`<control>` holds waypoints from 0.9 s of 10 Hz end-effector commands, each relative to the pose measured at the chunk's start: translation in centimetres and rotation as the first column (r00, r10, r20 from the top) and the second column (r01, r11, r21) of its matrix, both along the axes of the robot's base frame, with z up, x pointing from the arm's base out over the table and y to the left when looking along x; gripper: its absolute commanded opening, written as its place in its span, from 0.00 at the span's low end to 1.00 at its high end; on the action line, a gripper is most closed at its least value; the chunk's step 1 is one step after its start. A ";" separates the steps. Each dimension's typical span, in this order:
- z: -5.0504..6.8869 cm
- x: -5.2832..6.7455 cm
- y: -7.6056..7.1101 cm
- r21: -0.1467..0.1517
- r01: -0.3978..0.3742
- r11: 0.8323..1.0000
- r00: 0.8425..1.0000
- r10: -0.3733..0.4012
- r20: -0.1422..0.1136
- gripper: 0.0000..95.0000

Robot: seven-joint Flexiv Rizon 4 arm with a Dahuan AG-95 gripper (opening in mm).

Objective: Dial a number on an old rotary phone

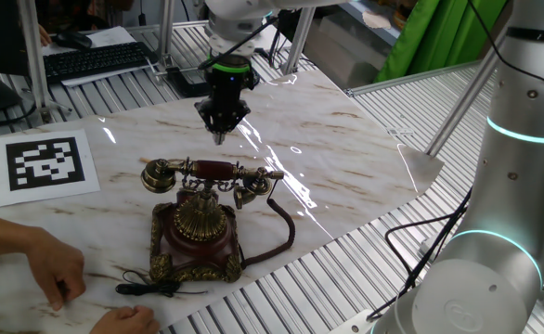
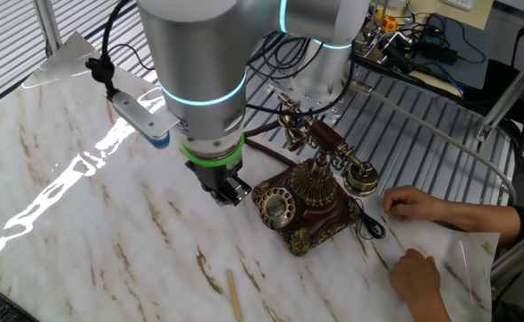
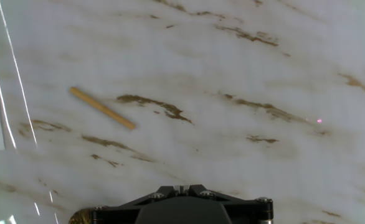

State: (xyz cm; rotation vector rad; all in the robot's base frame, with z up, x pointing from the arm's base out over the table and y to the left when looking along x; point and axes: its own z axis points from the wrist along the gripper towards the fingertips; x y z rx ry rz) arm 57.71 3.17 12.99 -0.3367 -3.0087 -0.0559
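Note:
The old rotary phone (image 1: pixel 198 232) stands near the front of the marble-patterned table (image 1: pixel 346 139), its dark red-brown base trimmed in brass. Its handset (image 1: pixel 212 172) rests across the cradle, and the brass dial (image 2: pixel 275 207) faces up. My gripper (image 1: pixel 220 137) hangs shut and empty well above the table, a little behind the phone in one fixed view and just left of the dial in the other fixed view, gripper (image 2: pixel 229 199). In the hand view the shut fingertips (image 3: pixel 182 186) point at bare tabletop, and a brass edge of the phone (image 3: pixel 83 216) shows at the bottom left.
A thin wooden stick (image 3: pixel 101 107) lies on the table near the gripper, stick (image 2: pixel 233 293). A person's hands (image 1: pixel 49 269) rest by the phone's cord at the front. A printed marker sheet (image 1: pixel 47 162), a black keyboard (image 1: pixel 96 60) and my own robot arm (image 1: pixel 504 186) surround the table.

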 end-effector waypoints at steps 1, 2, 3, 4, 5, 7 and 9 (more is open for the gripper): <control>0.0 -0.1 -0.1 0.038 -0.082 0.996 0.996 0.081 0.032 0.00; 0.0 -0.1 -0.1 0.041 -0.101 0.994 0.995 0.099 0.032 0.00; 0.0 -0.1 -0.1 0.039 -0.096 0.995 0.995 0.095 0.033 0.00; 0.0 -0.1 -0.1 0.037 -0.094 0.995 0.995 0.093 0.040 0.00; 0.0 -0.1 -0.1 0.039 -0.099 0.994 0.994 0.097 0.041 0.00; 0.0 -0.1 -0.1 0.035 -0.106 0.994 0.994 0.104 0.040 0.00; 0.0 -0.1 -0.1 0.035 -0.113 0.993 0.993 0.111 0.040 0.00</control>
